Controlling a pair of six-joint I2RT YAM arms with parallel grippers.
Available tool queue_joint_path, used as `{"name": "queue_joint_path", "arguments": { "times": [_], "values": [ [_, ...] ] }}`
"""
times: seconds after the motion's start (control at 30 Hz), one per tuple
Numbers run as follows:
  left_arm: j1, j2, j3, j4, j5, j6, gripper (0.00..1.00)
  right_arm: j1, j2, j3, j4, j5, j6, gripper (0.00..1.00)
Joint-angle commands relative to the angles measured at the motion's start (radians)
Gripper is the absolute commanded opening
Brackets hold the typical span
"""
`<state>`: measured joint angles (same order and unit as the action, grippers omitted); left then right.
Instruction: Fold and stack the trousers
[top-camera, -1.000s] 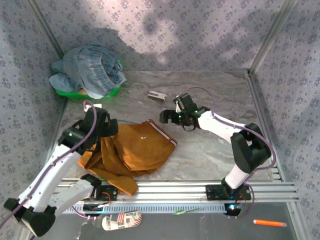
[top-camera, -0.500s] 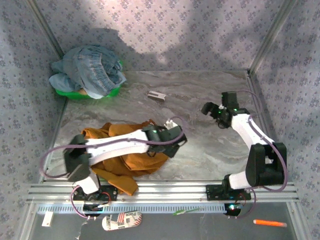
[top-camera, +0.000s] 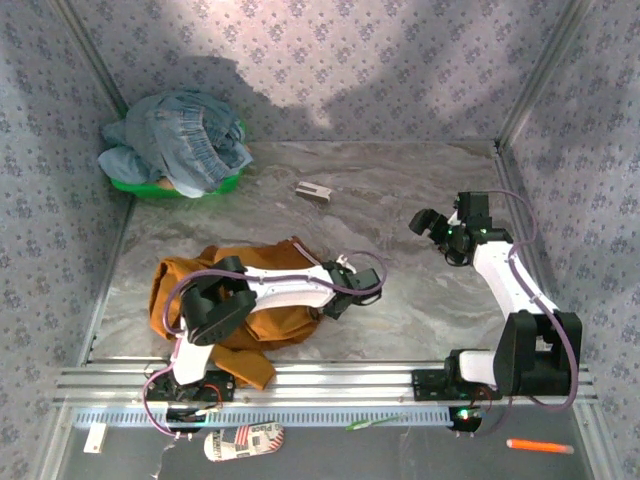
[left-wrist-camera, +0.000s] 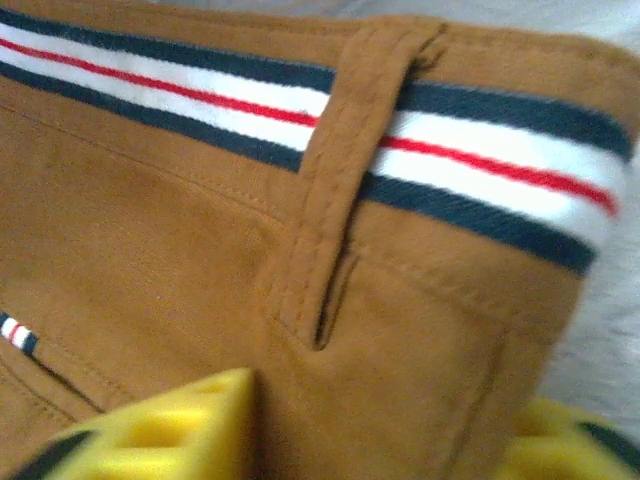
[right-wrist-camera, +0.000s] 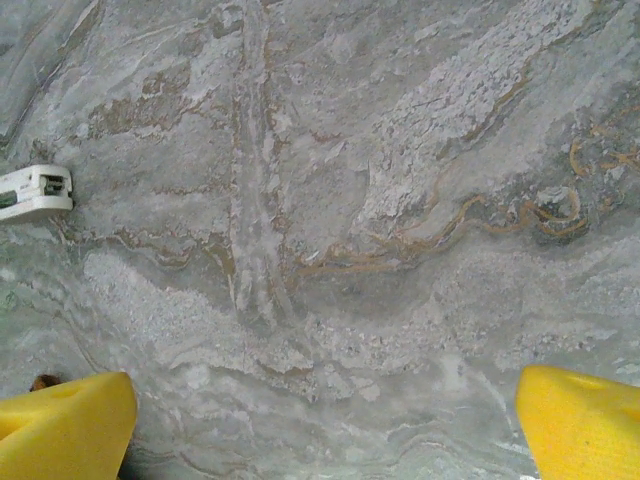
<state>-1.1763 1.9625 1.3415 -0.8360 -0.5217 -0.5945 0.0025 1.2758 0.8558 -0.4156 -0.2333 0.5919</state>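
Trousers lie bunched on the worktop's near-left. Left gripper straddles the striped waistband corner, jaws part-open, pinch unclear, probably to spread it flat. Right gripper hovers wide open, empty, well clear.

A green tub sits in the far left corner of the grey stone-look table, with a heap of blue cloth piled in it and hanging over its rim. A small white box lies flat on the table, far and near the middle, well apart from the tub. Past the metal rail at the near edge lie a flat striped thing on the left and an orange pen on the right.
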Motion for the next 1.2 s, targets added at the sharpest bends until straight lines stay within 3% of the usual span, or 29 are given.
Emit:
{"name": "queue_joint_path", "arguments": {
  "times": [0.0, 0.1, 0.23, 0.43, 0.5, 0.53, 0.67, 0.8, 1.03, 1.17],
  "values": [
    [0.046, -0.118, 0.052, -0.037, -0.083, 0.164, 0.00, 0.031, -0.036, -0.018, -0.012, -0.020, 0.011, 0.98],
    [0.095, -0.184, 0.233, 0.004, -0.002, 0.369, 0.00, 0.069, -0.047, -0.043, 0.012, -0.004, 0.023, 0.97],
    [0.130, -0.090, 0.689, -0.058, 0.134, 0.533, 0.00, 0.085, -0.045, -0.063, 0.018, 0.048, 0.030, 0.97],
    [0.110, 0.286, 1.522, -0.188, 0.334, 0.591, 0.00, 0.018, -0.031, -0.088, 0.040, 0.062, 0.080, 0.99],
    [0.088, 0.363, 1.702, -0.166, 0.334, 0.605, 0.00, -0.016, -0.022, -0.087, 0.045, 0.049, 0.096, 0.99],
    [0.088, 0.351, 1.694, -0.140, 0.313, 0.599, 0.00, -0.031, -0.020, -0.082, 0.044, 0.040, 0.098, 0.99],
    [0.127, 0.168, 1.417, -0.067, 0.242, 0.571, 0.00, -0.050, -0.023, -0.048, 0.015, 0.020, 0.071, 0.99],
    [0.185, -0.191, 0.830, 0.201, 0.133, 0.558, 0.00, -0.043, -0.047, -0.041, 0.016, 0.008, 0.071, 0.99],
    [0.437, -0.831, -0.064, 0.370, 0.052, 0.265, 0.00, 0.059, -0.036, 0.023, 0.002, 0.024, 0.046, 0.99],
    [0.595, -1.124, -0.369, 0.277, 0.081, 0.125, 0.01, 0.152, -0.009, 0.063, 0.000, 0.067, 0.057, 0.99]
  ]
}}
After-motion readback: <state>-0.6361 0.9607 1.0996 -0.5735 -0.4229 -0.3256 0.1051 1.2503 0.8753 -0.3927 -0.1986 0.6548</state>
